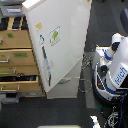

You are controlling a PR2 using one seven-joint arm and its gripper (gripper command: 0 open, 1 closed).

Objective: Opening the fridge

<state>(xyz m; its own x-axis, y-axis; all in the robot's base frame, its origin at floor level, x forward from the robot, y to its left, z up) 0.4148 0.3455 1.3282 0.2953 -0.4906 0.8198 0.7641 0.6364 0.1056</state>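
The fridge (65, 45) is tall and white and fills the middle of the exterior view. Its large upper door carries a small green-figure sticker (55, 34) and a long vertical handle (47, 62) near the exterior view's left edge of the door. The door panel stands at an angle to the lower white front (72, 85), with a wedge-shaped gap showing beneath it. The robot's white and blue body (114, 67) stands at the exterior view's right of the fridge. No gripper or fingers show; the arm's end is hidden, perhaps behind the fridge.
A tan wooden drawer cabinet (17, 55) stands against the fridge on the exterior view's left, with some drawers pulled out. Cables (87, 62) hang between the fridge and the robot. The floor (55, 112) is dark grey.
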